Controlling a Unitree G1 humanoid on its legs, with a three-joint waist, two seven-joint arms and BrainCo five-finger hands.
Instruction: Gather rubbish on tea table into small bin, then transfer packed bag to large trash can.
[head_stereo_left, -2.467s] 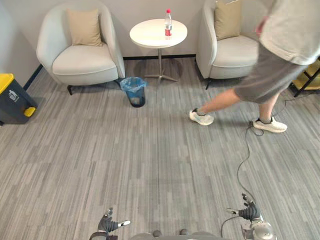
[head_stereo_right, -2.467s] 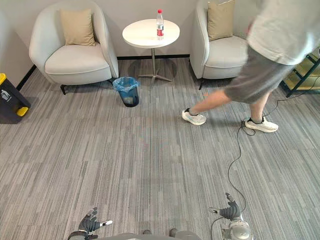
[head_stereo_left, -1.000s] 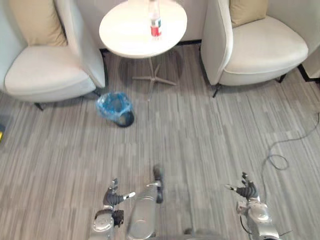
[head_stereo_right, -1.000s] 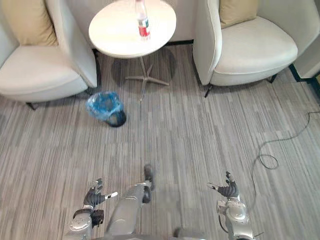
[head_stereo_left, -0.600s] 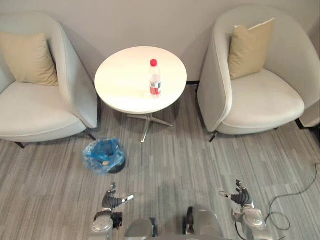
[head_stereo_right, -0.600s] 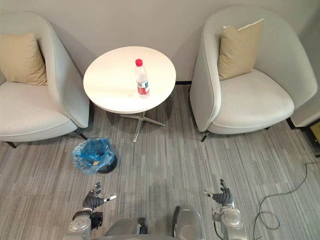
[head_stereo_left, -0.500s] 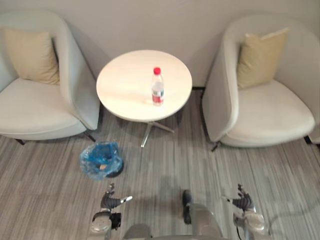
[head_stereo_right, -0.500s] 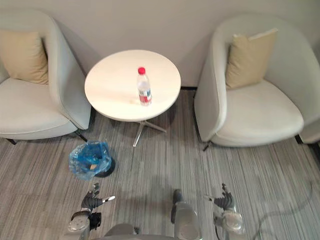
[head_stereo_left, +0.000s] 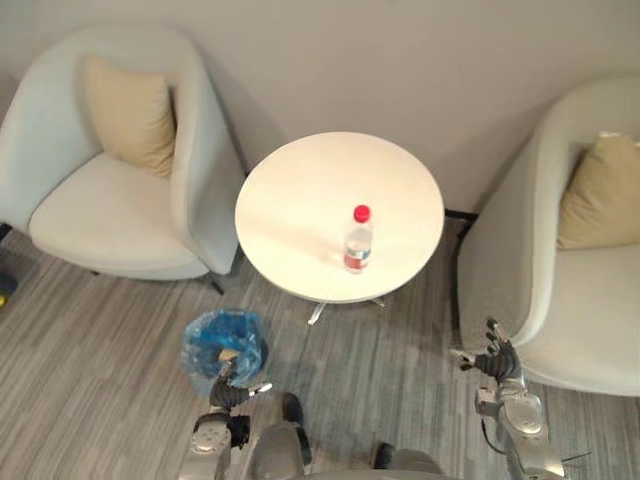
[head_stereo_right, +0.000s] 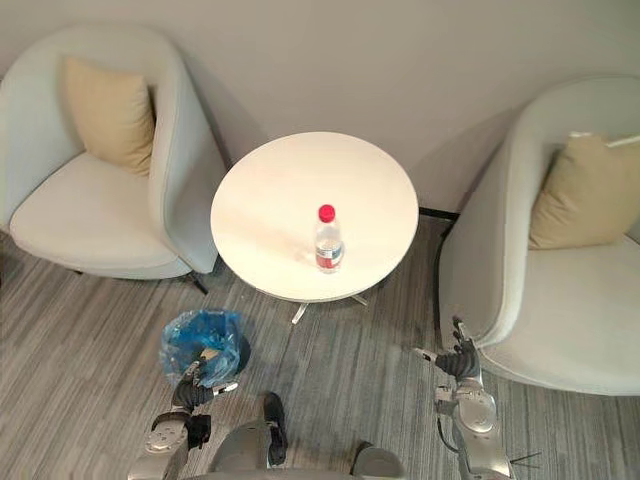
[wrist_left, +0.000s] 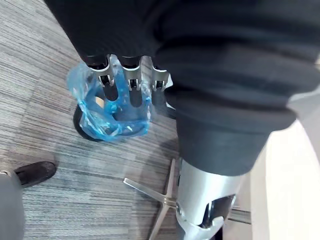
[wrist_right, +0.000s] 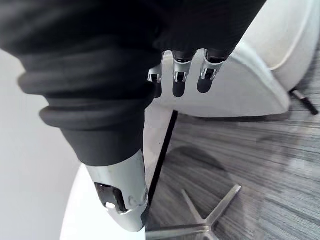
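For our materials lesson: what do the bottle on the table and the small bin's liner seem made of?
Bottle: likely clear glossy plastic, its body see-through under a red cap. Liner: thin blue plastic film, crinkled and translucent.

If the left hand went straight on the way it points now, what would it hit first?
Most likely the blue-bagged small bin on the floor, right ahead of the left hand; how close is hard to judge.

Both eye views high, looking down on tea table (head_stereo_left: 300, 210), wrist views close, seemingly floorward.
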